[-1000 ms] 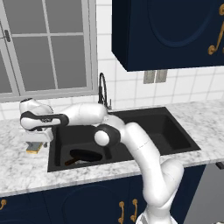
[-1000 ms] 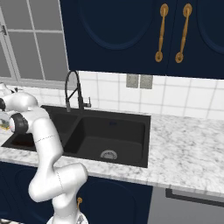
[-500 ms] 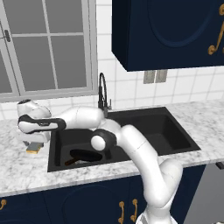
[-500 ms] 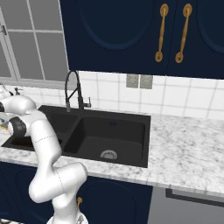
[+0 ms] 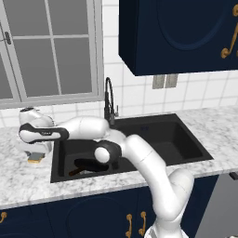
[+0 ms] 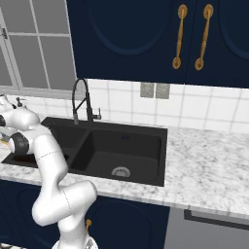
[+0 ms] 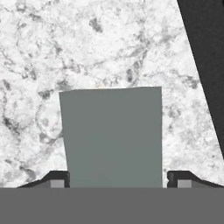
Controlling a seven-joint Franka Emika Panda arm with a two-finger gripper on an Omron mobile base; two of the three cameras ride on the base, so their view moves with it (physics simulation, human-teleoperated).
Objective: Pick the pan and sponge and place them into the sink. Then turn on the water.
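We have the claw (image 7: 118, 183) low over the small flat grey-topped sponge (image 7: 113, 136) on the white marble worktop (image 7: 65, 48), 1 fingertip (image 7: 56, 179) on each side, not yet clamped. The round black pan (image 5: 90, 165) already lies in the matte black double sink (image 5: 186, 160), whose edge is just beside the sponge.
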